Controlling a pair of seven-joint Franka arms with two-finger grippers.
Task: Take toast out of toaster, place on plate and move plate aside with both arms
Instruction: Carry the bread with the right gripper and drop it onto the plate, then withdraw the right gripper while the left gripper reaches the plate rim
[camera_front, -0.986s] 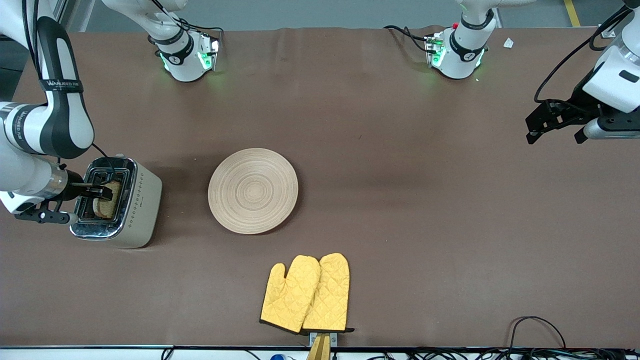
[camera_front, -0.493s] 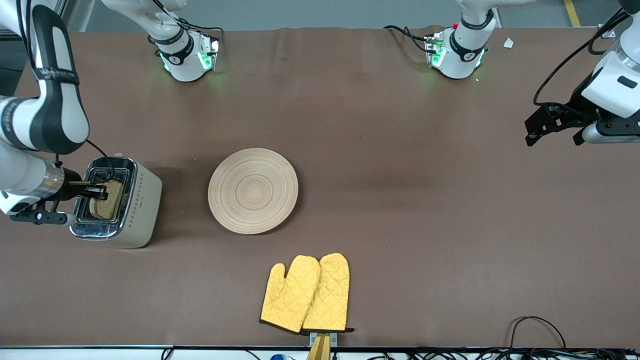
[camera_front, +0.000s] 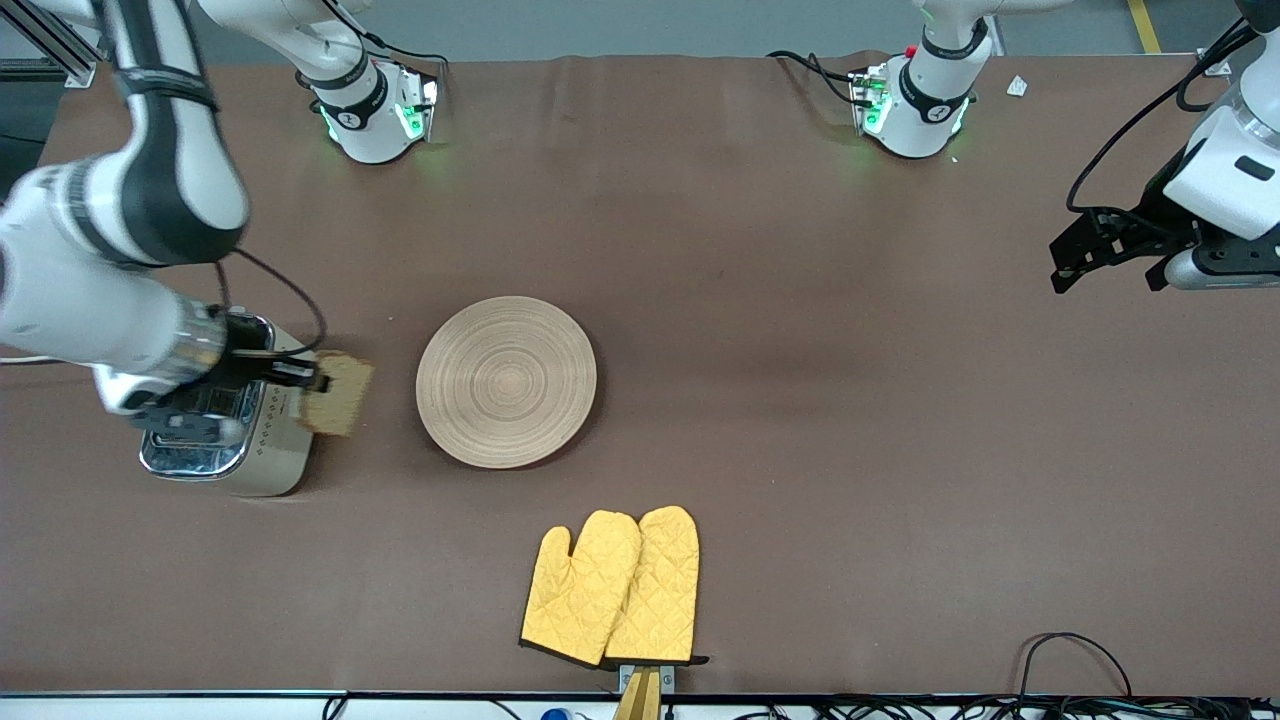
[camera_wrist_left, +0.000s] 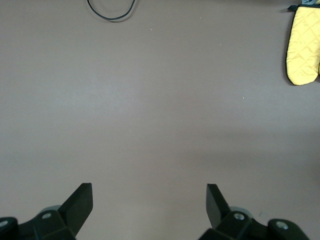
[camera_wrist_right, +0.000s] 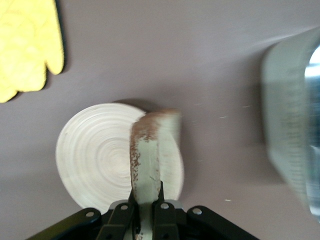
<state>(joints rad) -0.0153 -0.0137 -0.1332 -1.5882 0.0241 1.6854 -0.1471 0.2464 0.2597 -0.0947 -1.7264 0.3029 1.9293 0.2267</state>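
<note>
My right gripper (camera_front: 300, 380) is shut on the toast (camera_front: 338, 394), a speckled brown slice. It holds the toast in the air over the table between the toaster (camera_front: 225, 420) and the plate (camera_front: 506, 381). In the right wrist view the toast (camera_wrist_right: 148, 155) stands edge-on between my gripper's (camera_wrist_right: 147, 197) fingers, with the round beige wooden plate (camera_wrist_right: 95, 155) past it. My left gripper (camera_front: 1085, 250) is open and empty in the air over the left arm's end of the table; its fingertips (camera_wrist_left: 80, 200) frame bare table.
A cream and chrome toaster stands at the right arm's end of the table. Two yellow oven mitts (camera_front: 612, 587) lie near the table's front edge; one shows in the left wrist view (camera_wrist_left: 304, 45). Cables lie along the front edge (camera_front: 1070, 660).
My right gripper has lifted the toast out of the toaster slot and carried it toward the plate. The left arm has barely moved.
</note>
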